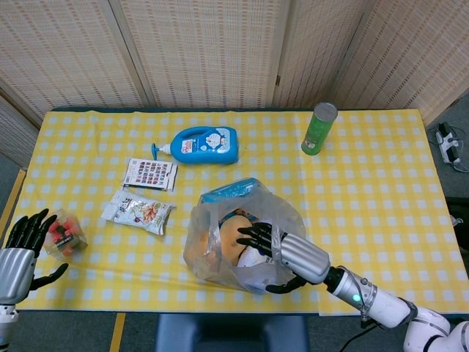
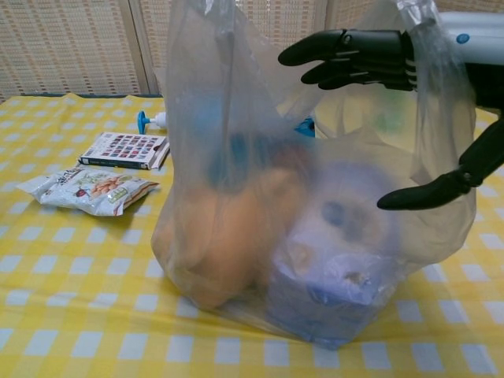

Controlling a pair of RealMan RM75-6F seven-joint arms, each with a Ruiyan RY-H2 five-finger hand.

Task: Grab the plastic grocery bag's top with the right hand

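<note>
The clear plastic grocery bag [image 1: 220, 253] stands near the table's front edge, filled with an orange item, a white round pack and a blue box. In the chest view the bag [image 2: 236, 197] fills the frame and its top rises out of view. My right hand [image 1: 282, 251] reaches in from the right at the bag's upper part. Its fingers [image 2: 346, 57] stretch out level over the bag's mouth, and the thumb [image 2: 425, 191] hangs well below them against the plastic wall. A strip of plastic drapes over the base of the fingers. The hand holds nothing. My left hand [image 1: 22, 246] is open at the front left.
A small packet of red items [image 1: 66, 233] lies beside my left hand. A snack pack [image 1: 138, 210], a card packet [image 1: 150, 174] and a blue bottle [image 1: 201, 145] lie left of and behind the bag. A green can [image 1: 319, 128] stands at the back right.
</note>
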